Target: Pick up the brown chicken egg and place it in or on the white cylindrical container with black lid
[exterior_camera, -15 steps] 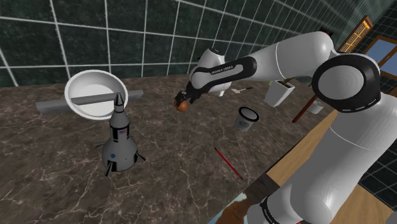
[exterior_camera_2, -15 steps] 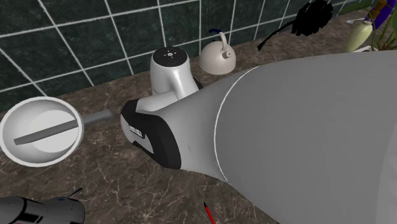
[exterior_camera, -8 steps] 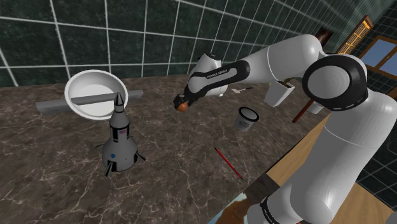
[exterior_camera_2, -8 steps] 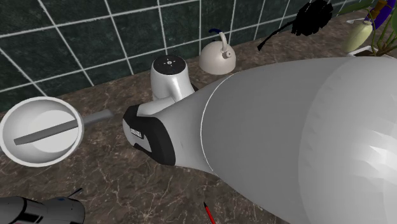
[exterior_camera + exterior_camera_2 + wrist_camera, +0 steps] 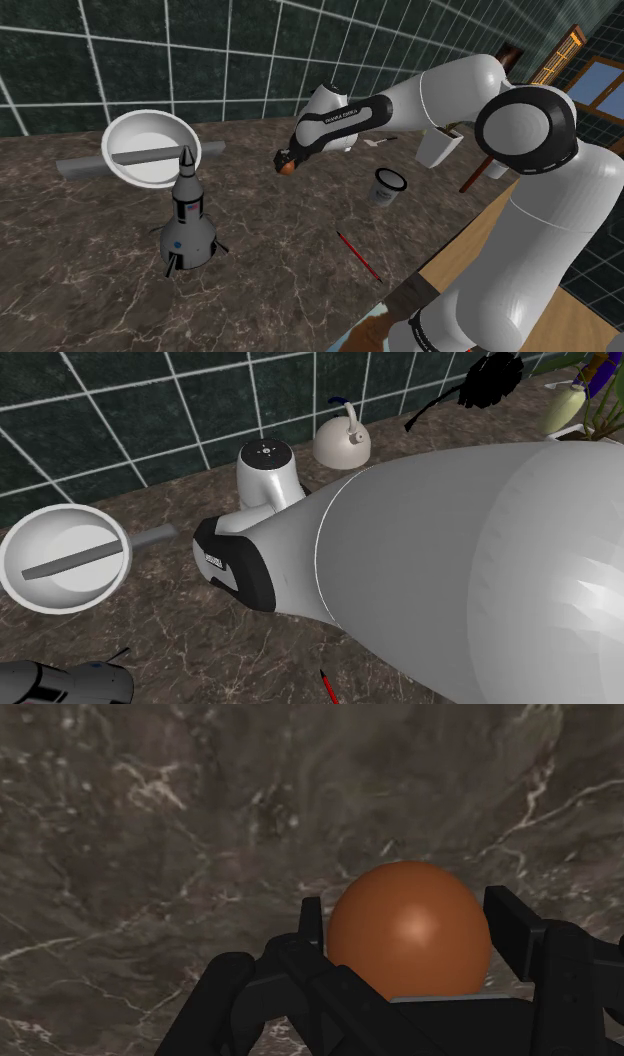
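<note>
Above countertop, clasped egg, seemingly unmoved.

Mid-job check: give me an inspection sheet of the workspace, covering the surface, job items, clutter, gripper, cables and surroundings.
Surface: dark marbled counter, with a wooden edge at the shoulder view's lower right.
Job's things: brown egg, clasped between the fingers, with the counter beyond it. White cylindrical container with a black rim, upright on the counter, apart from the egg, toward the shoulder view's right.
Clutter: rocket model, standing. White bowl with a grey bar across it. Red pencil, lying flat. Pale kettle by the wall.
Gripper: gripper shut on the egg.
Cables: nothing seen.
Surroundings: dark green tiled wall behind the counter.
</note>
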`<state>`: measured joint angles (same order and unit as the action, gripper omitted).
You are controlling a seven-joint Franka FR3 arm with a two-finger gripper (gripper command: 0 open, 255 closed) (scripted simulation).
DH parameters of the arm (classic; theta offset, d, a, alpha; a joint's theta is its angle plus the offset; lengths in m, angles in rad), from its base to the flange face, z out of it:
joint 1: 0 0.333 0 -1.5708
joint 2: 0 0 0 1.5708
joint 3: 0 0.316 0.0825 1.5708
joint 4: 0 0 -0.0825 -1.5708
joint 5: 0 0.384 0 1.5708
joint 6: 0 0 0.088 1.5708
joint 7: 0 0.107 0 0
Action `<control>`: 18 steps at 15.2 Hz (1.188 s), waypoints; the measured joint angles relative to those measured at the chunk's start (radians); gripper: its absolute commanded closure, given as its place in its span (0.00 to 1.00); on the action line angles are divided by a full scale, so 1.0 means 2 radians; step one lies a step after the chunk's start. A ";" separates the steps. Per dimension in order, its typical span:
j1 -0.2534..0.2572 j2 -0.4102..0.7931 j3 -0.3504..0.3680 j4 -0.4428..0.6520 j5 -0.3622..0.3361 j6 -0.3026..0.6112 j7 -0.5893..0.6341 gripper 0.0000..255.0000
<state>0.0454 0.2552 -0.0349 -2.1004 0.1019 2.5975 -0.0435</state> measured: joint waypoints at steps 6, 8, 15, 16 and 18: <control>0.000 0.000 0.000 0.000 0.000 0.000 0.000 1.00; 0.000 -0.002 0.000 0.001 0.000 -0.002 0.000 1.00; 0.001 -0.029 -0.002 0.013 -0.006 -0.042 0.006 1.00; 0.001 -0.033 -0.003 0.014 -0.007 -0.047 0.007 1.00; 0.001 -0.040 -0.003 0.019 -0.008 -0.059 0.007 1.00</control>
<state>0.0474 0.1749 -0.0413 -2.0625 0.0853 2.4796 -0.0289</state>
